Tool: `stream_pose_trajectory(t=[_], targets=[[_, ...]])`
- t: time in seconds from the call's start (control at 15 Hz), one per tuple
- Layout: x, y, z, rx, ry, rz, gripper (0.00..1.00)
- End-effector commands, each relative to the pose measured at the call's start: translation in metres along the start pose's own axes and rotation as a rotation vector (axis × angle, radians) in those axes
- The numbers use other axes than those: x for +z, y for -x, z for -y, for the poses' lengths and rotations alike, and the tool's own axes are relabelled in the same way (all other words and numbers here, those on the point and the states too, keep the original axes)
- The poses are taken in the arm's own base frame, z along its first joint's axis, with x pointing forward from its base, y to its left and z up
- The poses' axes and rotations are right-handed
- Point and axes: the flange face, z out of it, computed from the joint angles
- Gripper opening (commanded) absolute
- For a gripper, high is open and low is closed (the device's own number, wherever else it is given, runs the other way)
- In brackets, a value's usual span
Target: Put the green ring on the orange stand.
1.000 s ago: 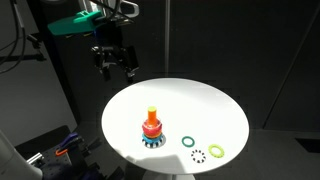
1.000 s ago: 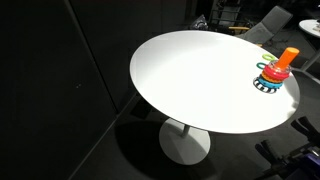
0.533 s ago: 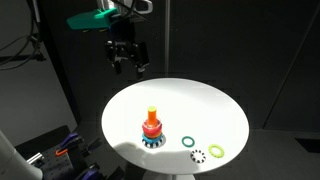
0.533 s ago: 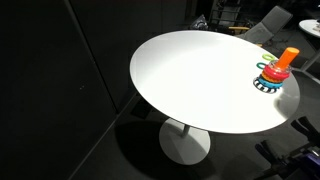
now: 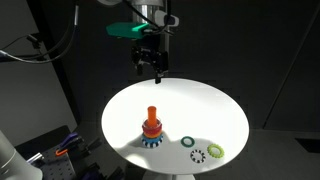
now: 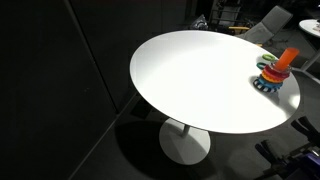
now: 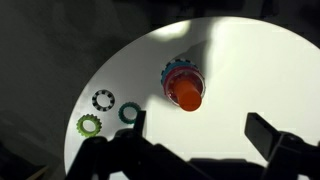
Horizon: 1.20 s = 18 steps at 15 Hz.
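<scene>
The orange stand [image 5: 151,126] is an upright orange peg on a blue toothed base near the front of the round white table [image 5: 195,100]. It also shows in the wrist view [image 7: 184,88] and at the right edge of an exterior view [image 6: 277,70]. The green ring [image 5: 188,142] lies flat on the table beside the stand; in the wrist view [image 7: 128,113] it lies left of the stand. My gripper [image 5: 150,67] hangs high above the far side of the table, open and empty; its fingers frame the bottom of the wrist view [image 7: 195,130].
A brighter yellow-green ring [image 5: 216,150] and a white ring with dark dots [image 5: 198,155] lie by the table's front edge, near the green ring. The surroundings are dark. A pedestal foot [image 6: 185,140] holds the table.
My gripper has moved sideways, high above the table. The rings and stand have not moved.
</scene>
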Motion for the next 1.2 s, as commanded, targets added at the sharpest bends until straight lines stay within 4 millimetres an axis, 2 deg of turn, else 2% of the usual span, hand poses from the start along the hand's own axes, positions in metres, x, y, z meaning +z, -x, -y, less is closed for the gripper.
stream_pose_trajectory(t=[0.0,0.2,0.53,0.8,1.13], targets=[[0.007,-0.041,-0.019,0.093,-0.013,0.02,1.0],[0.021,-0.067,-0.033,0.146,-0.021,0.026,1.0],[0.049,-0.098,-0.054,0.201,-0.036,0.014,1.0],[0.082,-0.114,-0.069,0.236,-0.031,-0.001,1.0],[0.129,-0.125,-0.083,0.278,-0.004,-0.022,1.0]])
